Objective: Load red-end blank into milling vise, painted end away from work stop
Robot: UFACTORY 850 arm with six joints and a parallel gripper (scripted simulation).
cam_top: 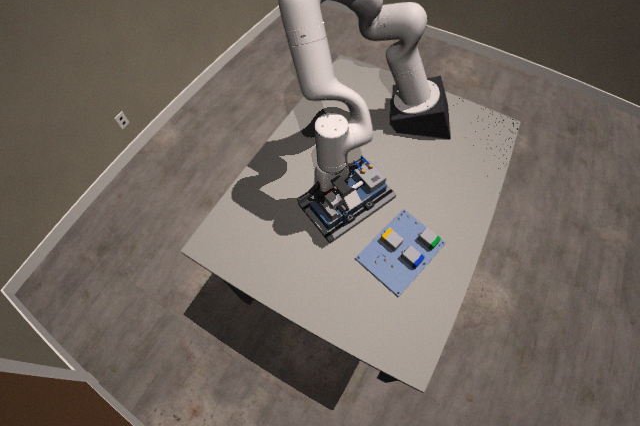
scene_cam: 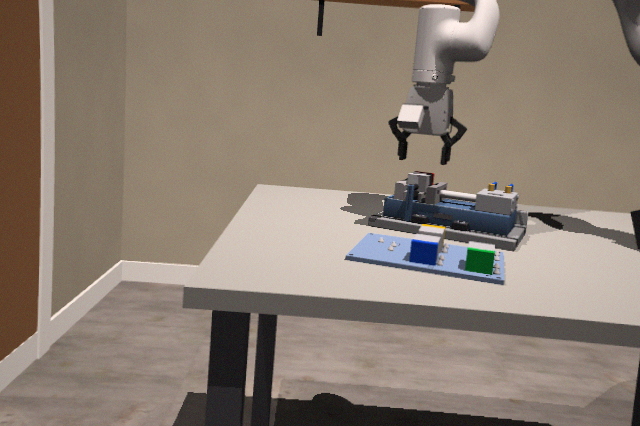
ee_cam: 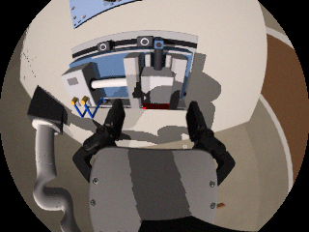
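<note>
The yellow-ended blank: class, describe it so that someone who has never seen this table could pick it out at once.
Find the pale blue infeed plate on the grey table, beside the blue milling vise. Three grey blanks lie on it; the yellow-ended blank is the one nearest the vise. Its neighbours have a green end and a blue end; only this one has a yellow end.

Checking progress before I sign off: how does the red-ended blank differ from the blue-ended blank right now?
The red-ended blank sits in the vise between the jaws; the blue-ended blank lies on the infeed plate. The red-ended blank is directly under the open, empty tool; the blue-ended one lies off to the side of it. Only a sliver of red shows, while the blue end faces the exterior camera fully. Both are grey blocks with one painted end, and neither is gripped.
</note>
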